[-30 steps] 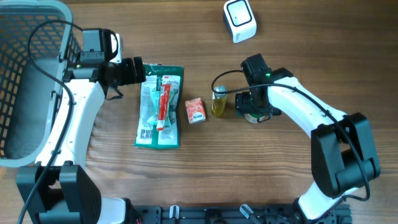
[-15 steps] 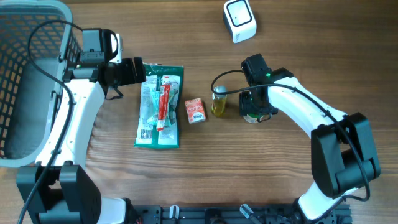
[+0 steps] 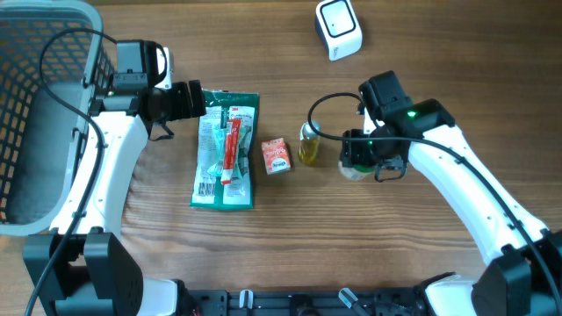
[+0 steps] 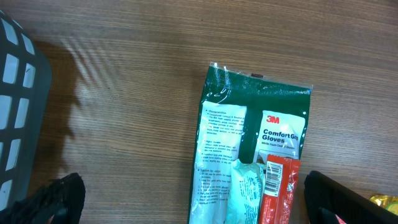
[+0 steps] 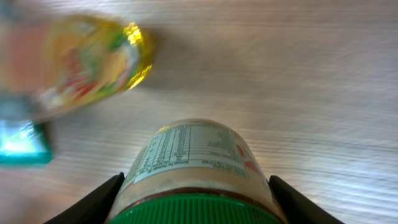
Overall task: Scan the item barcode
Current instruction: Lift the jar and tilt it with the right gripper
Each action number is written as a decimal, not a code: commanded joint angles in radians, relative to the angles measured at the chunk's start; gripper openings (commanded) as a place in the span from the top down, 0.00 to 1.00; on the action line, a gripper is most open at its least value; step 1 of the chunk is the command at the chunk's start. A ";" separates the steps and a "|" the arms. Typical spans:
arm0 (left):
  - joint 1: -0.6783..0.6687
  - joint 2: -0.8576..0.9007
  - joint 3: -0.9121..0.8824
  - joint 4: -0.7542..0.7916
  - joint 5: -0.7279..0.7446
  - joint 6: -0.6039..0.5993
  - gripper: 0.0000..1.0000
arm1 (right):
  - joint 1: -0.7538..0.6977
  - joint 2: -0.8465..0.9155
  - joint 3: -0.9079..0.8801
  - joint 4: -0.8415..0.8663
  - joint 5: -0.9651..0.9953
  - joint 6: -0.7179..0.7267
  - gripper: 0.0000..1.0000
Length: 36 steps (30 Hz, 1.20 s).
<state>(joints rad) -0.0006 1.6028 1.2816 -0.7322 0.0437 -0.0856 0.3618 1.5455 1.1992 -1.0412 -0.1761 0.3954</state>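
- A jar [image 5: 196,162] with a green lid and a pale printed label sat in the right half of the wooden table [image 3: 351,254], about midway between the near and far edges.
- The right gripper [image 3: 364,160] grasped that jar at the lid end, its dark fingers [image 5: 102,196] pressed against either side.
- I could not tell whether the jar rested on the wood or hung just above it.
- Just left of the jar lay a small gold foil packet, which looked blurred in the right wrist camera.
- Further left, near the foil packet, lay a small red box [image 3: 276,155].
- Left of the box lay a flat green glove pack [image 3: 226,149] with white print, its long side running near to far.
- A narrow red packet [image 3: 230,151] lay on top of the glove pack.
- The left gripper [image 3: 198,100] hovered at the pack's far left corner, fingers spread wide and holding nothing.
- A white scanner [image 3: 338,28] sat by the far edge, well apart from the jar and slightly to its left.
- A grey mesh basket [image 3: 35,105] filled the far left corner.
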 commanded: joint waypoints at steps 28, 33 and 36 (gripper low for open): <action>0.003 -0.004 0.007 0.002 0.008 0.019 0.00 | -0.003 -0.014 0.017 -0.248 -0.717 0.340 0.96; 0.003 -0.004 0.007 0.003 0.008 0.019 0.00 | -0.003 -0.014 0.017 -0.256 -0.733 0.341 0.96; 0.003 -0.004 0.007 0.003 0.008 0.019 0.00 | -0.003 -0.014 0.017 -0.259 -0.771 0.339 0.96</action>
<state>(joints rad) -0.0006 1.6028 1.2816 -0.7322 0.0437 -0.0853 0.3622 1.5444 1.1992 -1.2945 -0.8616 0.7223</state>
